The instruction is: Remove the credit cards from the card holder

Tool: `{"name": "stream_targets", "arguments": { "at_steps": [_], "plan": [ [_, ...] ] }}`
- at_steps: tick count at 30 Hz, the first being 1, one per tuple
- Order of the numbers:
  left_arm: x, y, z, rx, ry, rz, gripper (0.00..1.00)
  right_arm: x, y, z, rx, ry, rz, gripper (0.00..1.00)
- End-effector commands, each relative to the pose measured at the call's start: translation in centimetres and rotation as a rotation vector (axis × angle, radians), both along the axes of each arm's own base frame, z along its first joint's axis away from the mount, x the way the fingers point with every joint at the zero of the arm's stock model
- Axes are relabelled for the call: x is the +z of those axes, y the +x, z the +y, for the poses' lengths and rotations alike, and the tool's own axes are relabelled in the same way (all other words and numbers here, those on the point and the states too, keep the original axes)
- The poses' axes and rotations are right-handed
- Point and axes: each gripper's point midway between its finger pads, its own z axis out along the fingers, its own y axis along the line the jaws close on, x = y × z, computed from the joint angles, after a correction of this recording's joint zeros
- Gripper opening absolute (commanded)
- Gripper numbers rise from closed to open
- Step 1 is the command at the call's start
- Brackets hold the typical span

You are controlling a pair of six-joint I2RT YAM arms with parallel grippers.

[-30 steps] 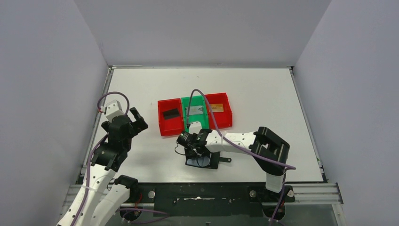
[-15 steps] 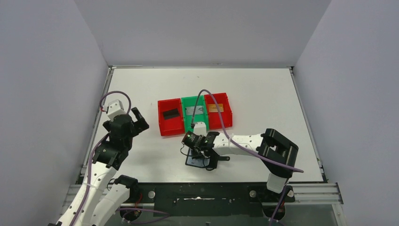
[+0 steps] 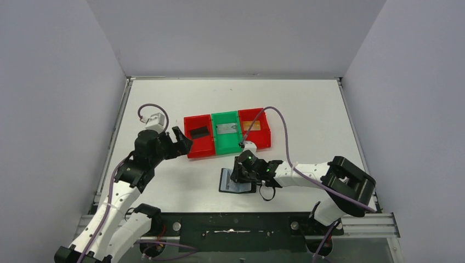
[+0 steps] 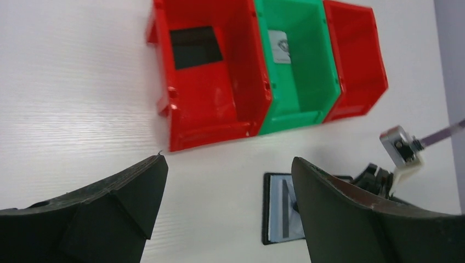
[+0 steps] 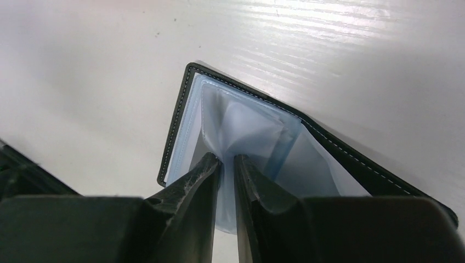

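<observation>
- The card holder (image 5: 257, 137) is lying open on the surface (image 3: 307, 109), close to the near edge and about midway along it. Its blue-grey pockets are facing up.
- The right tool (image 5: 227, 161) is reaching down onto the holder with its fingers almost together. They are pinching one translucent pocket leaf near the fold, and no card is showing between them.
- This grip is judged to be serving to lift or separate the leaf. The film is thin and limp, so only a narrow pinch is likely to part it from the layer beneath.
- The left tool (image 4: 229, 164) is hanging wide apart and is gripping nothing. It is sitting over the surface toward the left edge, just beside the left red bin (image 4: 208, 93).
- Three bins are standing side by side near the centre of the surface, farther from the near edge than the holder.
- The black card (image 4: 192, 46) is lying in the left red bin. The silver-grey card (image 4: 279, 44) is lying in the green bin (image 4: 296, 82), and the orange-gold card (image 3: 252, 125) in the right red bin (image 4: 356, 60).
- With one card lying in each bin and none showing in the visible pockets, the removal is judged complete or nearly so. The pockets under the pinched leaf are hidden, so this is not certain.
- Pulling on the leaf is likely to drag the whole light holder along.
</observation>
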Motion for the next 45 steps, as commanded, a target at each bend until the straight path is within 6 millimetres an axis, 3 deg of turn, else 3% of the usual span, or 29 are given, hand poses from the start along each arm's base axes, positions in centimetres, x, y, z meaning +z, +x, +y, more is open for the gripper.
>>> {"name": "stream_targets", "arguments": {
  "at_steps": [1, 6, 11, 18, 25, 32, 45],
  "plan": [
    [1.0, -0.9, -6.3, -0.298, -0.121, -0.053, 0.84, 2.5, 0.8, 1.5, 0.046, 0.228, -0.072, 0.19],
    [0.4, -2.3, -11.2, -0.441, -0.110, -0.043, 0.84, 3.0, 0.7, 0.8, 0.046, 0.341, -0.084, 0.20],
    [-1.3, -3.4, -15.7, -0.533, -0.127, 0.016, 0.84, 3.4, 0.6, 0.0, 0.039, 0.402, -0.098, 0.20],
    [-4.9, -3.3, -18.4, -0.487, -0.192, 0.157, 0.78, 3.5, 0.6, -1.6, 0.002, 0.459, -0.117, 0.21],
    [-6.1, -2.1, -21.1, -0.470, -0.233, 0.250, 0.72, 3.1, 0.5, -2.2, -0.017, 0.470, -0.115, 0.22],
    [-8.0, -2.3, -22.4, -0.447, -0.220, 0.369, 0.63, 3.2, 0.4, -2.4, -0.010, 0.472, -0.122, 0.22],
    [-10.2, -5.0, -21.9, -0.432, -0.185, 0.512, 0.55, 3.1, 0.5, -2.7, -0.028, 0.470, -0.125, 0.23]
  ]
}}
